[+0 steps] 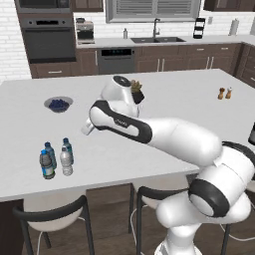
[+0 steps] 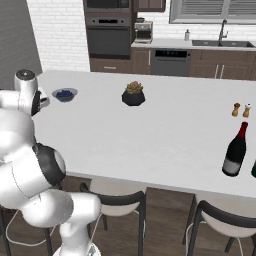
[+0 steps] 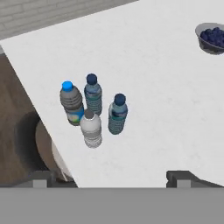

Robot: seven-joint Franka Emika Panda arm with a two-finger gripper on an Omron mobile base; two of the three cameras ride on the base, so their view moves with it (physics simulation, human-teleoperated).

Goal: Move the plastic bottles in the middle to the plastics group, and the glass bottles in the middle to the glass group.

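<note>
Four small plastic water bottles (image 3: 92, 111) clustered upright left of centre in hand view, near white counter (image 3: 166, 109) edge. Gripper (image 3: 111, 177) fingers spread wide, empty, above them.

Arm shell (image 1: 184, 137): glossy white, rounded tubular segments.
Joints (image 1: 206, 196): dark grey to black rings between the white segments.
Wrist band (image 1: 127, 124): black collar with faint small lettering.
Fingertips (image 3: 183, 178): small dark grey blocks.
Base column (image 2: 75, 240): white, thin stool footrests beside it.
</note>
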